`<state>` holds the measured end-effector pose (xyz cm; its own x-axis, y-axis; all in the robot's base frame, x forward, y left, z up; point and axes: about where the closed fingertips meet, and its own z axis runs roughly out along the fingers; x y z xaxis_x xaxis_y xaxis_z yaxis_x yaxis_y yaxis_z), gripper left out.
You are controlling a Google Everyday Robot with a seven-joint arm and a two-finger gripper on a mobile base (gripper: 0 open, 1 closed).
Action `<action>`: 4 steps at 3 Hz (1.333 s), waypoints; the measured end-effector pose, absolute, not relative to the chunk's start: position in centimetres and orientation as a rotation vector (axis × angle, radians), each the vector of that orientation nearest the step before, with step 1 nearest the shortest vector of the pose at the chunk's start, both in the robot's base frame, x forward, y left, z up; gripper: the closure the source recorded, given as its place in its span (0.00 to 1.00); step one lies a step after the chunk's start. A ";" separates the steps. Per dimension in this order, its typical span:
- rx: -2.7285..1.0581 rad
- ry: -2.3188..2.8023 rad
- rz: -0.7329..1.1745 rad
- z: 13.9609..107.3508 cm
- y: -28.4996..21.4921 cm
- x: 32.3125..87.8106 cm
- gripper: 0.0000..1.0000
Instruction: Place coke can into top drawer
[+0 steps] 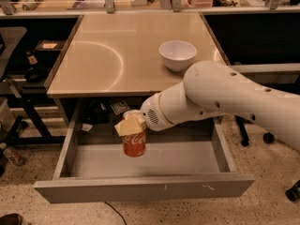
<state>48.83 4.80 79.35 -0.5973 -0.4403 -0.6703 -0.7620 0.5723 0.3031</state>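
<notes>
The red coke can (134, 143) hangs upright inside the open top drawer (140, 187), just above its grey floor, left of the middle. My gripper (130, 124) is shut on the coke can's upper part, its yellowish fingers (125, 126) wrapped around the top. The white arm reaches in from the right, across the drawer's back edge. The drawer is pulled far out below the beige tabletop (117, 55).
A white bowl (177, 54) stands on the tabletop at the right. Dark clutter lies under the table behind the drawer. Office chair wheels (268, 138) stand at the right, and a bottle (11, 155) lies on the floor at the left.
</notes>
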 end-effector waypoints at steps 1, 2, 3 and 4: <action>-0.959 2.270 0.793 79.3 4.8 48.8 1.00; -0.911 2.295 0.788 76.3 5.2 48.6 1.00; -0.820 2.322 0.747 71.6 5.5 49.0 1.00; -0.760 2.313 0.712 68.8 5.7 50.2 1.00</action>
<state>50.21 5.75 68.81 -0.6589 -0.3384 -0.6719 -0.6577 0.6927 0.2961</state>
